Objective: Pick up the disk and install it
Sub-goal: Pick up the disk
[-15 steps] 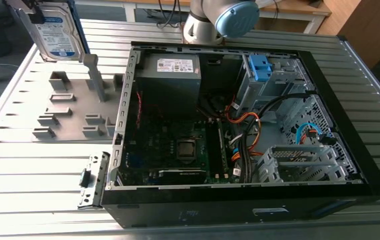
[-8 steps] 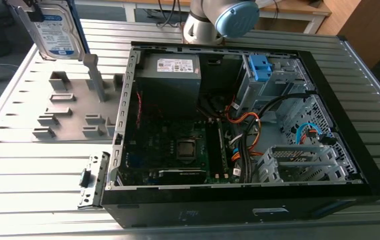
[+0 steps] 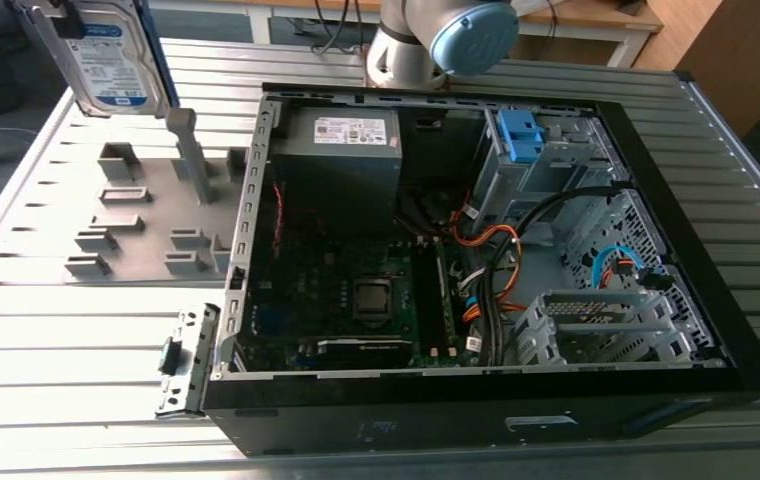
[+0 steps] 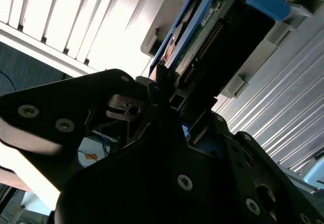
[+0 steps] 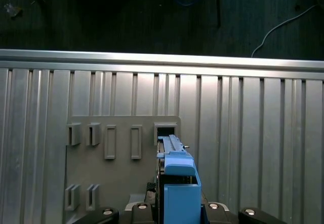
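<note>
Ribbed metal worktop [image 3: 60,340] carries a grey slotted rack [image 3: 127,230] and open computer case [image 3: 487,400]. The hand [image 4: 169,100] clamps the disk [image 3: 107,50] upright over the rack, with the case toward the exterior view's right.

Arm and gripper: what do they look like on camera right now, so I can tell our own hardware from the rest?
In the exterior view the arm is a silver-grey metal tube with a rounded light blue joint cap. In the second wrist view the gripper is matt black, built of flat angular plates dotted with silver screw heads, with a small grey metal pivot at a link.
</note>
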`<state>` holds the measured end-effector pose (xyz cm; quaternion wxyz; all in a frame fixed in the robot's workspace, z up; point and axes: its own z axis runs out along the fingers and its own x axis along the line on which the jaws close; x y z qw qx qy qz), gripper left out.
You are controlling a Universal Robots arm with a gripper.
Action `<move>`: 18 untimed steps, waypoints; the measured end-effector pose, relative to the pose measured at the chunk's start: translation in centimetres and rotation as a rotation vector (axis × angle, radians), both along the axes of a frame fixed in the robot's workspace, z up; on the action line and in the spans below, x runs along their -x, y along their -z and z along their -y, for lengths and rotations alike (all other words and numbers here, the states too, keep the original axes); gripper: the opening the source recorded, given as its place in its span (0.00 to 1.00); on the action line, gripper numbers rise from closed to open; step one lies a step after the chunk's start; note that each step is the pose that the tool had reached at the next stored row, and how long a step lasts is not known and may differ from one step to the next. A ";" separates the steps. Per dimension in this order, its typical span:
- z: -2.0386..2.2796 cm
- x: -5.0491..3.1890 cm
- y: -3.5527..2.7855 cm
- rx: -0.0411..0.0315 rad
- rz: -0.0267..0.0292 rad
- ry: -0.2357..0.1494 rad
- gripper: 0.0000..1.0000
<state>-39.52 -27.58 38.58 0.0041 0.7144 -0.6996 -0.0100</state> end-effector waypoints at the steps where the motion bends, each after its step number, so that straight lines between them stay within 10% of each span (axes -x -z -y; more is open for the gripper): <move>1: 0.00 0.00 -0.07 0.0000 0.0000 0.000 0.36; 18: 0.00 0.00 -1.31 0.0000 0.0000 0.000 0.36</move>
